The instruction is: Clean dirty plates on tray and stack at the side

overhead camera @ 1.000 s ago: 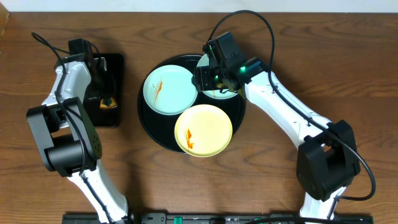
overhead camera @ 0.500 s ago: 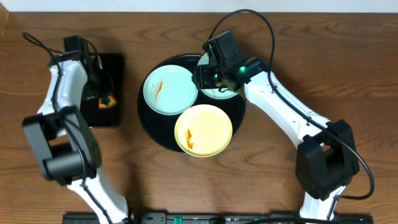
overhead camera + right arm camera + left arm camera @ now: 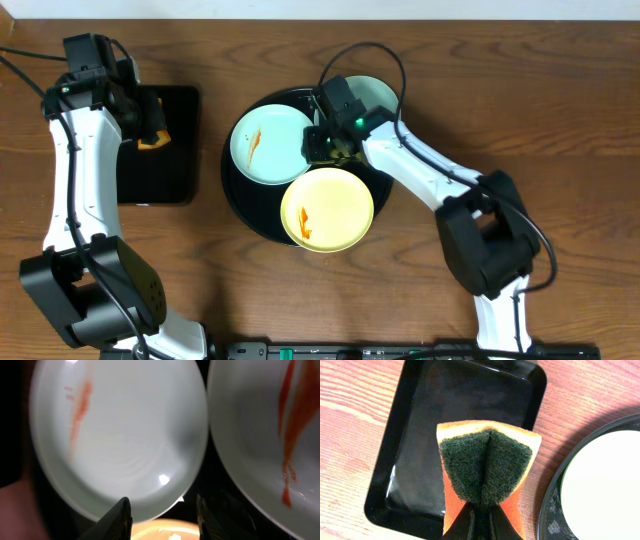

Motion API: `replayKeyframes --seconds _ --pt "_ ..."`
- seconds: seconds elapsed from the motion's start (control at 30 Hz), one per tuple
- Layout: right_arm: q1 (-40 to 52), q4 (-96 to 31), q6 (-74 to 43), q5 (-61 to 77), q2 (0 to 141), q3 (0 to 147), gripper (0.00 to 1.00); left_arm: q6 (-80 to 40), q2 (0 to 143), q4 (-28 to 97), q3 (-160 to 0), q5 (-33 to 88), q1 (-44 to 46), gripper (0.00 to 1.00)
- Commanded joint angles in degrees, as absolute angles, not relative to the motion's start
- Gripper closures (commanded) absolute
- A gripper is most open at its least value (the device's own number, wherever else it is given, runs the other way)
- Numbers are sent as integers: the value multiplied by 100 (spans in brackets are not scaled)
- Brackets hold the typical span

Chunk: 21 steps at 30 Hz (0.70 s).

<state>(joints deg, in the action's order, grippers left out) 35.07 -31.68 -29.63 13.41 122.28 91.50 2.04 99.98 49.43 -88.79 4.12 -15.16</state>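
Left gripper has risen, clenched on sponge; right gripper part-open astride blue-green plate rim, contact apparently unmade; finger bases cropped.

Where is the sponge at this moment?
The sponge is pinched, folded, in the left hand over the small rectangular black tray, left of the round tray in both the overhead and left wrist views.

I see the round black tray carrying a smeared blue-green plate, a smeared yellow plate and a second, partly hidden blue-green plate.
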Motion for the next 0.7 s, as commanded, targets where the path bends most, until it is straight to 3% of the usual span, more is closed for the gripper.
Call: replayKeyframes --seconds 0.0,0.13,0.47,0.67 --pt "3583 -3124 -3081 1288 12414 9258 60 408 9966 4919 -8986 401 -1505 93" --pt "3647 -3092 -3081 1271 12490 9258 59 427 9966 4917 -8986 401 -1503 93" --pt "3760 -3089 -3264 884 12711 9258 79 449 9966 4836 -8986 624 -1492 92" --pt "3760 -3107 -3345 676 12825 9255 83 493 9966 4711 -8986 620 -1317 93"
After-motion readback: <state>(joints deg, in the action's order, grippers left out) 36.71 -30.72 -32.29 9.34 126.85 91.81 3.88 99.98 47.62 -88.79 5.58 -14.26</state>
